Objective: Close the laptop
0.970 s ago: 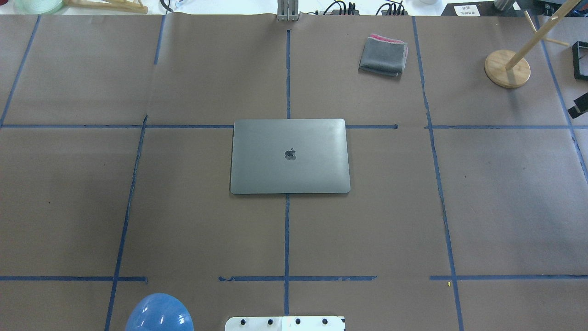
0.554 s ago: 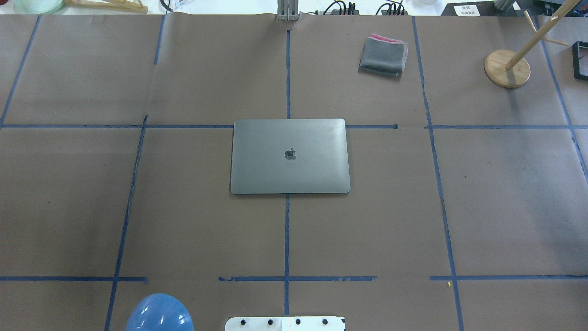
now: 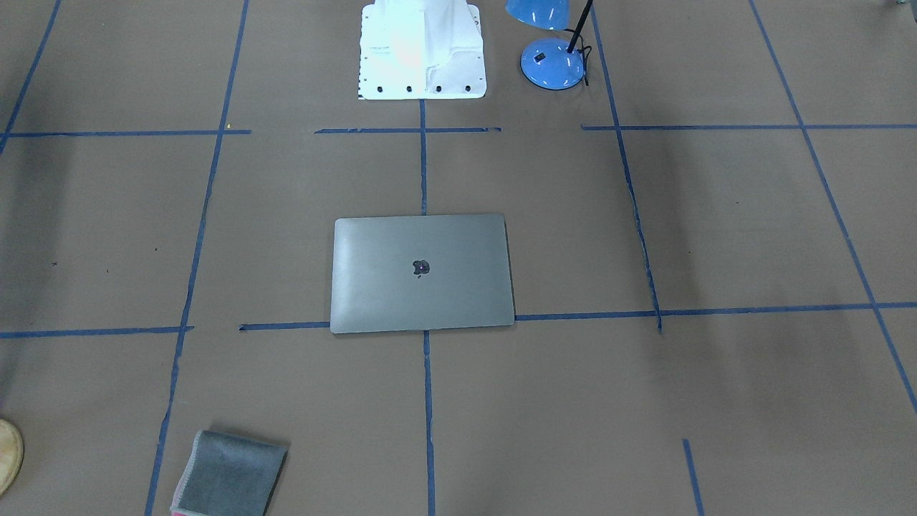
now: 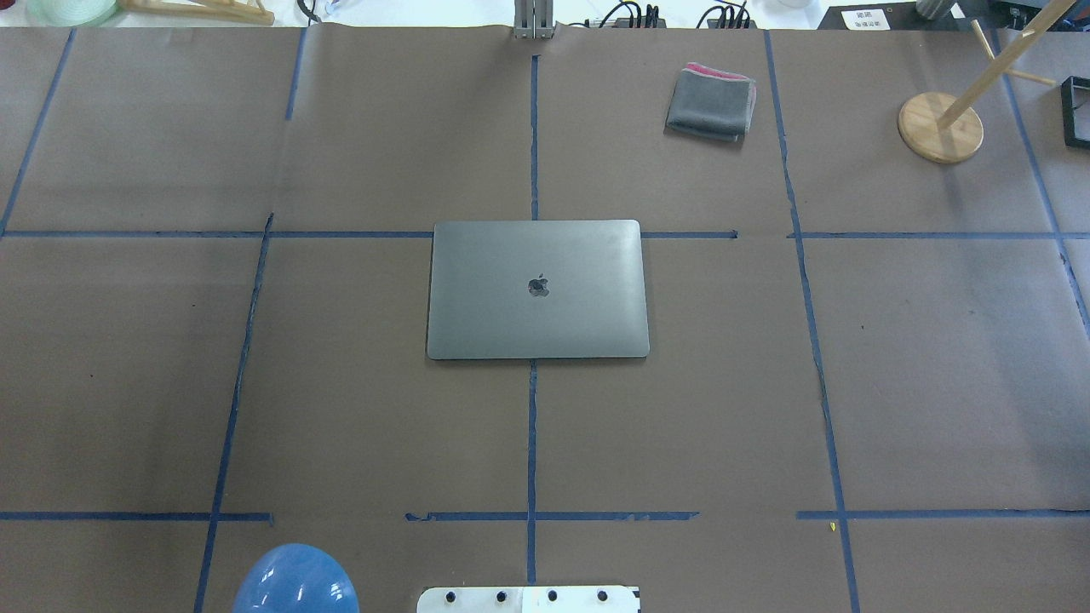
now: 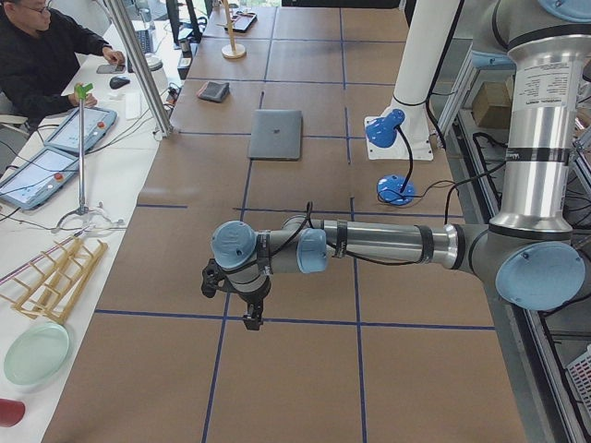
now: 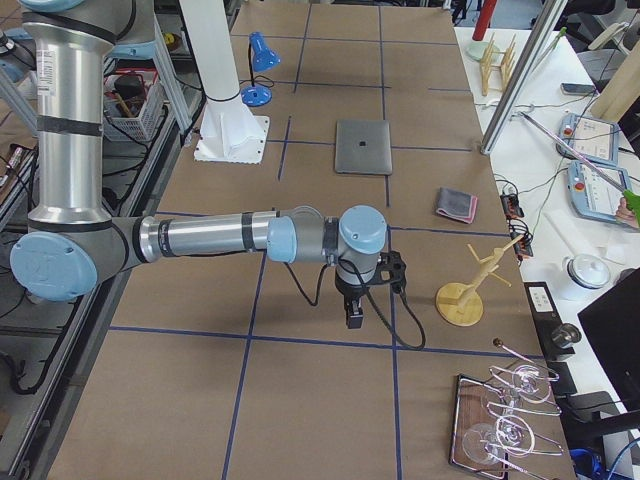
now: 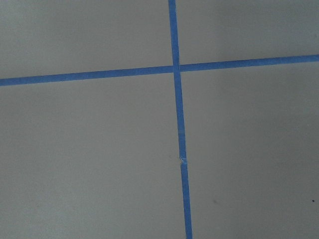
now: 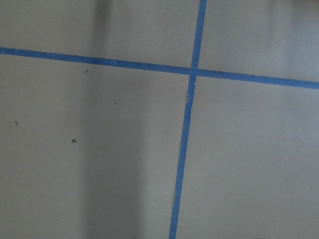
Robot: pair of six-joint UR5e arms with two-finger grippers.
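The space-grey laptop [image 4: 536,289] lies flat at the table's middle with its lid down and the apple logo up. It also shows in the front view [image 3: 423,272] and both side views [image 5: 276,134] [image 6: 362,147]. My left gripper [image 5: 251,321] hangs over the brown paper far off to the laptop's left, seen only in the left side view. My right gripper [image 6: 354,318] hangs far off to its right, seen only in the right side view. I cannot tell whether either is open or shut. Both wrist views show only brown paper and blue tape.
A folded grey cloth [image 4: 711,102] lies at the far right of the laptop. A wooden stand [image 4: 940,126] and a black frame [image 4: 1075,111] are at the far right. A blue lamp [image 3: 552,63] stands beside the white robot base [image 3: 421,50]. An operator [image 5: 46,55] sits beyond the table.
A dark piece of the right arm at the overhead view's right edge has left that view. The laptop has not moved.
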